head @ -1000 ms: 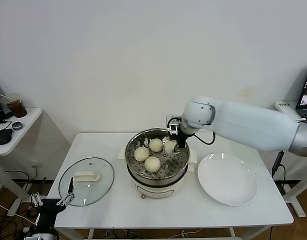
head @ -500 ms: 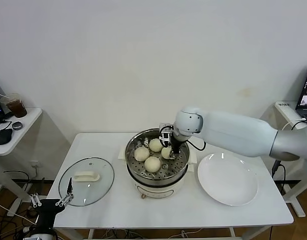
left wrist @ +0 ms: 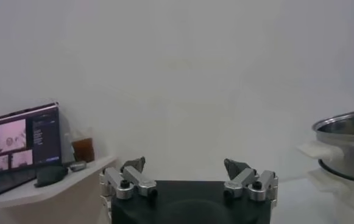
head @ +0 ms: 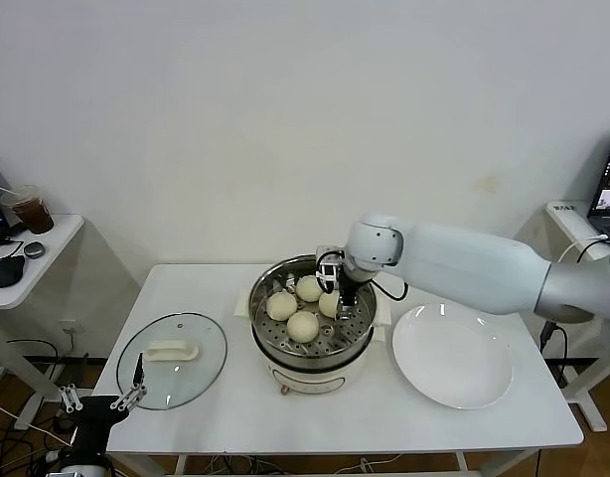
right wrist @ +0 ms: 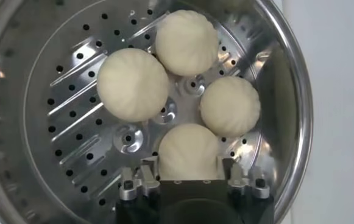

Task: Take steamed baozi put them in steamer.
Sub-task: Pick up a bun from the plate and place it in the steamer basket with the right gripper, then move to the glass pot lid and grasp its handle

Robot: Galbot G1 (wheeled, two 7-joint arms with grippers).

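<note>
1. White counter [head: 235, 397] against a plain pale wall: my right hand [head: 336, 288] hangs low inside the steamer [head: 311, 348], which sits mid-counter between a glass lid [head: 172, 360] and a white plate [head: 452, 355].

2. A second ago this hand was clamped on the fourth bun and coming in over the far rim. Now its fingers have sprung apart, and the bun [right wrist: 187, 151] sits on the perforated tray directly below them, between the two fingertips [right wrist: 245, 180] and not pinched by either as far as the wrist view shows.

3. All four steamed baozi [right wrist: 132, 84] lie in the steamer: the one just released right under my hand, the other three clustered just beyond it, some touching each other near the tray's centre.

4. Beside the steamer, the plate holds no bun.

5. My reading: the loading is finished, nothing is left to fetch. What remains for this hand is to lift straight up clear of the steel wall without nudging the bun it stands astride.

6. My left hand [left wrist: 189, 182] is parked low, off the counter's near corner beside the lid, fingers spread wide on nothing.
</note>
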